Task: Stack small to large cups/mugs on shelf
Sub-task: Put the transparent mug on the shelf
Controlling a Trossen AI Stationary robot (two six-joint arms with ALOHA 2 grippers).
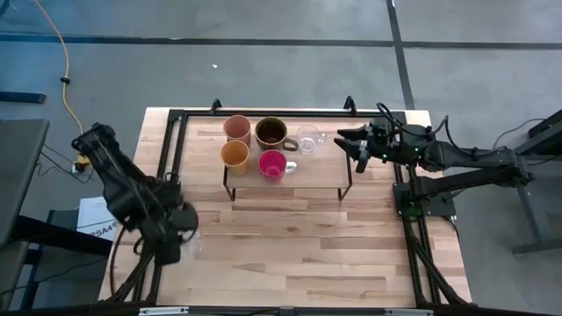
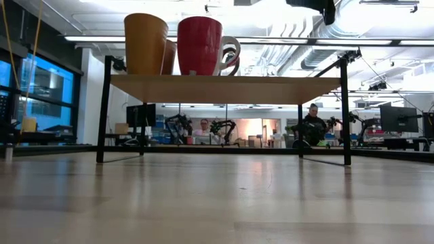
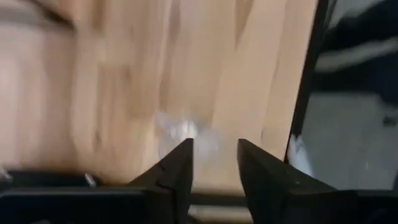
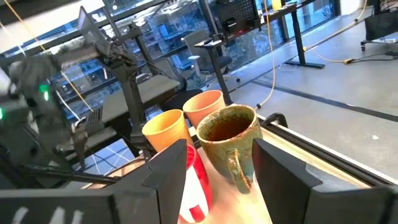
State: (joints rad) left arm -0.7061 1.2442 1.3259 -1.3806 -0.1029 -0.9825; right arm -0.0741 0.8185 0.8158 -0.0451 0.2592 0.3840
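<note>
The shelf [image 1: 347,167] stands at the far middle of the table [image 1: 290,250], a thin black frame with a light wood top. Five cups sit from its left end to just past the middle in two rows: at the back the peach tumbler [image 1: 237,128], the brown mug [image 1: 270,133] and a clear glass mug [image 1: 308,138]; in front the yellow cup [image 1: 234,155] and the red cup [image 1: 272,163]. From table height only the yellow cup [image 2: 145,43] and red cup [image 2: 199,45] show clearly; the others are mostly hidden behind them and the glass one cannot be picked out.

The left gripper [image 1: 180,239] hangs over the near left part of the table, well apart from the shelf. Its wrist view is smeared, yet the two dark fingers [image 3: 177,171] stand parted with a gap between them and nothing held. Just beyond them lies a pale glassy blur [image 3: 183,130], likely the second glass mug [image 1: 192,248], seen from above only as a faint clear shape beside the gripper.

The right gripper [image 1: 355,145] waits just off the shelf's right end, level with the back row, its fingers [image 4: 168,168] spread and empty, pointed at the brown mug [image 4: 231,138]. The red cup [image 4: 194,186] is largely covered by one finger
</note>
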